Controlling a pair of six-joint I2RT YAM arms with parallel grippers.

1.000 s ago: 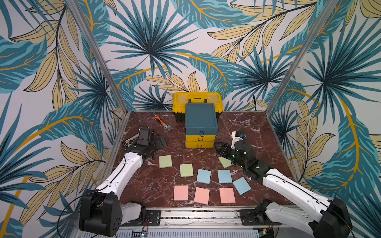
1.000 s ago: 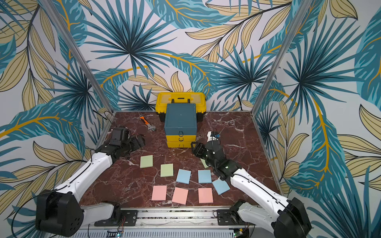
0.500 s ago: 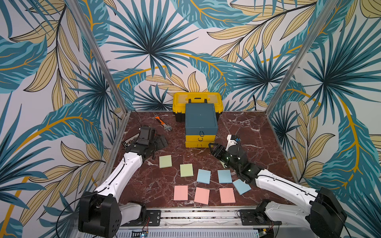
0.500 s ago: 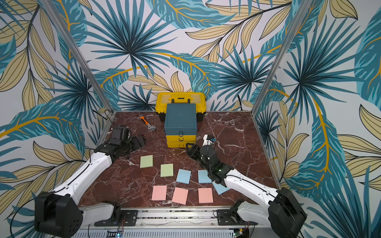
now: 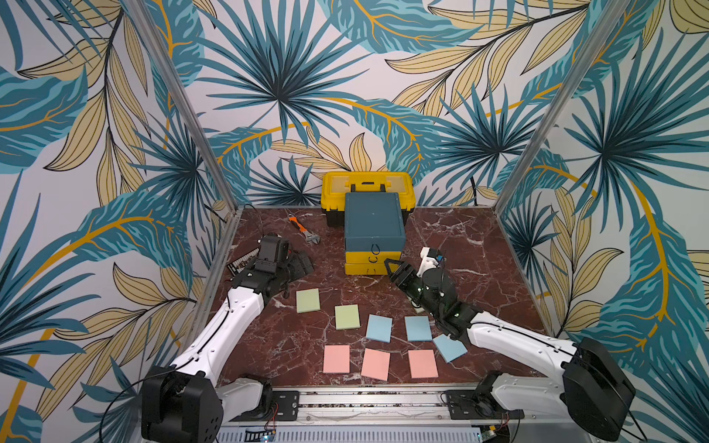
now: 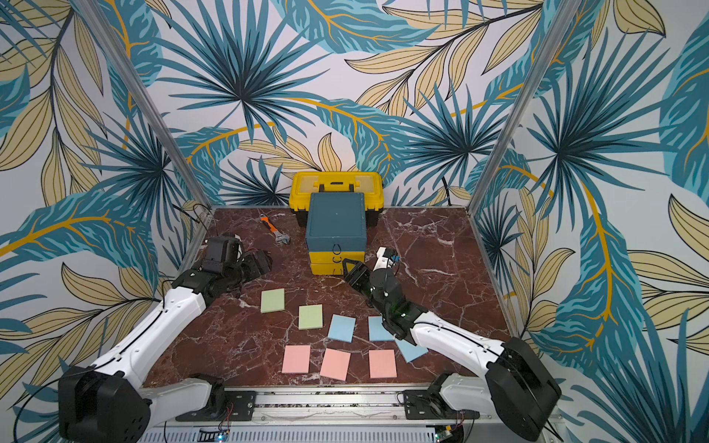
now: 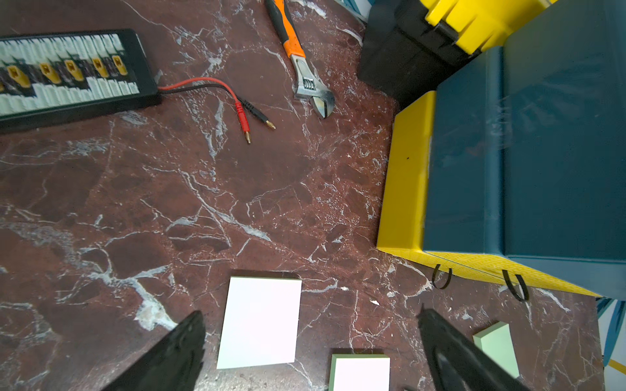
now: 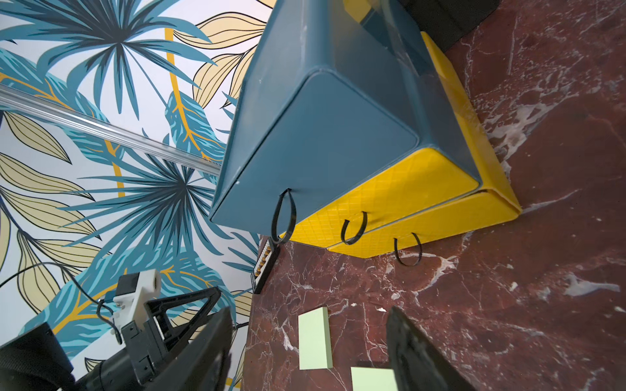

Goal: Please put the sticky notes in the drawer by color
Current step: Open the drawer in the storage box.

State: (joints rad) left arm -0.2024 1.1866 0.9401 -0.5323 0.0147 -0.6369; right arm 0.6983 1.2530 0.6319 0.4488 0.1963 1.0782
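Right wrist view: right jaws spread, seemingly near the drawer (image 8: 321, 145).

Both top views look down from above the robot's bases; both close-in wrist cameras share the drawer (image 7: 542, 152)

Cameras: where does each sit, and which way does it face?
Top views: high at the front, looking down on the table; left arm, right arm show.
Left wrist: on left arm, facing wrench and drawer side; open jaws show.
Right wrist: on right arm, facing drawer fronts; open jaws show.
Both wrists share drawer, green notes.
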